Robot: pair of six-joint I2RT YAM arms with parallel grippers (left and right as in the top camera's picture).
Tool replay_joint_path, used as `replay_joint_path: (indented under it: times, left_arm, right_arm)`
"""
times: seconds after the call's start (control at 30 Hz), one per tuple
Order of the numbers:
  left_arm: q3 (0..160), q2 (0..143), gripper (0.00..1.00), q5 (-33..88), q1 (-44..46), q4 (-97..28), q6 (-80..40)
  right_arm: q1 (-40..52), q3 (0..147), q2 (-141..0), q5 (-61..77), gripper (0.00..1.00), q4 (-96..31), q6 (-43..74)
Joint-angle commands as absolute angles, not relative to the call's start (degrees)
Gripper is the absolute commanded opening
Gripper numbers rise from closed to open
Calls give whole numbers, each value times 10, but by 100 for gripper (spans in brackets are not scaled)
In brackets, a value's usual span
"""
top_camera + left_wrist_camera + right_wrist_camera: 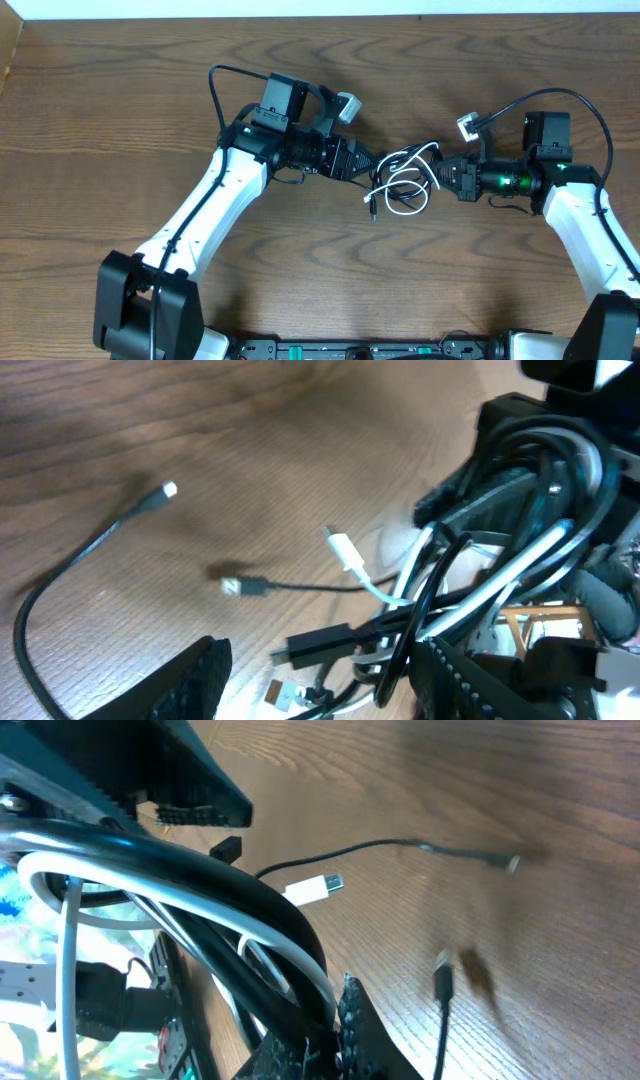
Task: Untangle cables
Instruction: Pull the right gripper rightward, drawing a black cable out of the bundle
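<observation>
Two robot arms meet nose to nose over a knot of cables at the centre of a wood-grain table (120, 90), seen from above. The white cable (410, 153) loops several times between the left gripper (368, 163) and the right gripper (438, 174), while the black cable (373, 203) trails out of the tangle toward the near edge, its plug hanging above the wood. From the left wrist, that gripper's fingers (195, 682) stand spread, and a black plug (312, 644) and a bundle of crossed black and white strands hang between them, close against the finger on the right of the view. A white plug (345, 550) sticks out of the bundle above the tabletop, and another black plug (236, 587) hangs just beside it. From the right wrist, black and white strands sweep thickly across the lens and down past the one visible finger (352, 1030); whether this gripper pinches them cannot be told.
</observation>
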State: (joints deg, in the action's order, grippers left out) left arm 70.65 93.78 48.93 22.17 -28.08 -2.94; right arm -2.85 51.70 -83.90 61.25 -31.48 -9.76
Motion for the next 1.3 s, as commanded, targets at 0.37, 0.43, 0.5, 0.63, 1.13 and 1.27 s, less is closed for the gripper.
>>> replay_joint_path:
  times: [0.37,0.43,0.5,0.63,1.13,1.27]
  left_arm:
    - [710,971,62,473,256,-278,-22]
    - [710,971,62,472,268,-278,-21]
    - [710,971,61,457,278,-279,-22]
    - [705,973,50,341,293,-283,-50]
    - [702,1029,25,103,296,-360,-188]
    - [702,1029,11,100,295,-373,-188]
  right_arm:
    - [-26,521,-837,623,1,-317,-108]
    - [-26,521,-837,620,1,-317,-108]
    - [-26,521,-837,620,1,-318,-108]
    - [-26,521,-837,621,1,-322,-108]
    - [-73,529,-811,778,1,-246,-44]
    - [-102,529,-789,775,1,-173,55]
